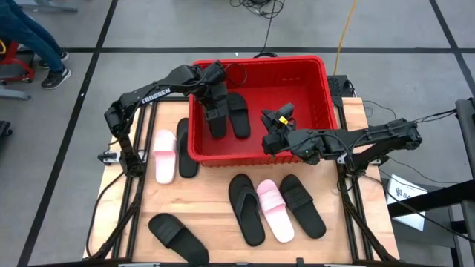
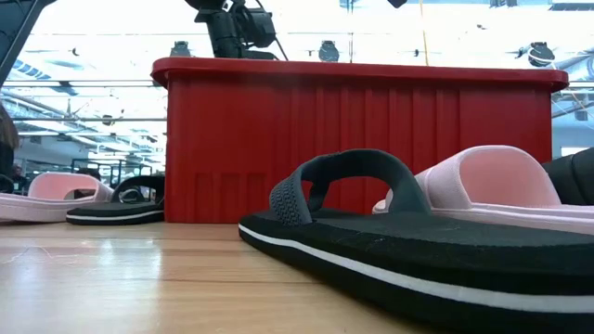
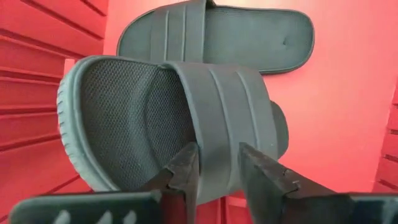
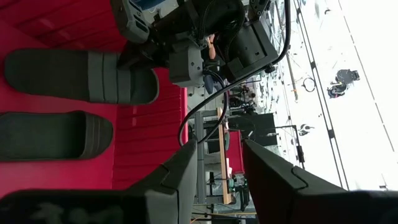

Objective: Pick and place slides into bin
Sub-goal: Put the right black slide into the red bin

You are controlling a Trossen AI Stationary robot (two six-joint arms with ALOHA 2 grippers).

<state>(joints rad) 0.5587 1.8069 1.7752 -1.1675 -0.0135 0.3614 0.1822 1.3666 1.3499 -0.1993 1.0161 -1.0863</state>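
In the bin (image 1: pixel 326 93), my left pincer (image 3: pixel 217 163) opens off a second slide (image 1: pixel 216 119); six remain on the counter (image 1: pixel 215 215).

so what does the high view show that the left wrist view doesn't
Only the high view shows the table, six slides lying outside the bin, and the right gripper empty over the bin. Only the left wrist view shows the left gripper straddling a black slide's strap. Both show the red bin holding two black slides.
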